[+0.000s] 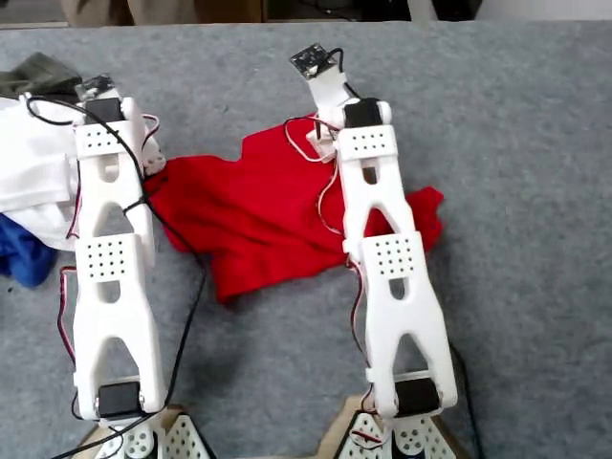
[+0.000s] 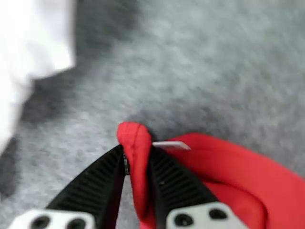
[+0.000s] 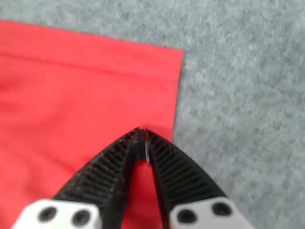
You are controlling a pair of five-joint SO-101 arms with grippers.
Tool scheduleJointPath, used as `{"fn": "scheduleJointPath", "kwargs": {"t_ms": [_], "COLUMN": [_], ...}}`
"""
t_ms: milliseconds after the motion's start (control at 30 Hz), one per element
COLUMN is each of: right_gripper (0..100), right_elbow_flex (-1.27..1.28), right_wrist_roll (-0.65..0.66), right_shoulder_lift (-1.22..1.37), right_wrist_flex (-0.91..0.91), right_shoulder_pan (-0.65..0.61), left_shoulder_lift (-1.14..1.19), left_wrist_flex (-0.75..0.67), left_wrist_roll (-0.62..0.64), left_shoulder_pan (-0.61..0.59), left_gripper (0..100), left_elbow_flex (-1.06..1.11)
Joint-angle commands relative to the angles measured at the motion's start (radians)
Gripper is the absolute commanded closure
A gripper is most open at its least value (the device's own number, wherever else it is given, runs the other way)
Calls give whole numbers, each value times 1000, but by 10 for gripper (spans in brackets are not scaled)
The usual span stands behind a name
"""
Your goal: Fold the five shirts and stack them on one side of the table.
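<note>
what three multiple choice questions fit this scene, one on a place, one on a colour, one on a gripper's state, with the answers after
1. Where does the white shirt lie on the table?
A. at its left edge, beside the left arm
B. at its right edge
C. between the two arms

2. What colour is the shirt in the middle of the table, under the right arm?
A. blue
B. red
C. green

3. What is the state of the left gripper?
A. open over bare table
B. shut on the white shirt
C. its fingers shut on a raised fold of the red shirt

Answers:
1 A, the high view shows it bunched at the left edge.
2 B, red cloth lies spread beneath that arm.
3 C, the left wrist view shows a red fold pinched between the fingers.
</note>
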Motion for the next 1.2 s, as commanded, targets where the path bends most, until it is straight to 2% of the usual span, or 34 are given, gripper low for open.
{"fn": "scheduleJointPath", "kwargs": {"t_ms": [0,100,167,267,367,533,633,767,933,1000,1167], "right_gripper": [995,984,925,785,732,768,844,995,995,995,995], "right_elbow_flex": [-128,-163,-145,-96,-33,39,56,50,-87,-94,48], "right_wrist_roll": [9,6,-15,-167,-242,-241,-189,-166,-166,-166,-91], "right_shoulder_lift": [-35,-31,-31,-31,-33,-59,-61,-65,-97,-114,-189], "right_wrist_flex": [97,100,72,48,44,83,161,242,376,376,377], "right_shoulder_pan": [8,12,13,7,-1,-4,-5,18,58,76,102], "left_shoulder_lift": [-1,-1,-1,-2,-2,-2,-2,-2,-2,-2,-2], "left_wrist_flex": [21,21,21,21,21,21,21,21,21,21,21], "left_wrist_roll": [-31,-40,-41,-41,-37,-37,-37,-35,-41,-41,-44], "left_shoulder_pan": [51,44,48,44,43,43,43,43,43,43,46], "left_gripper": [982,982,982,982,982,982,982,982,982,982,982], "left_elbow_flex": [-14,-15,-15,-15,-15,-15,-15,-15,-15,-15,-15]}}
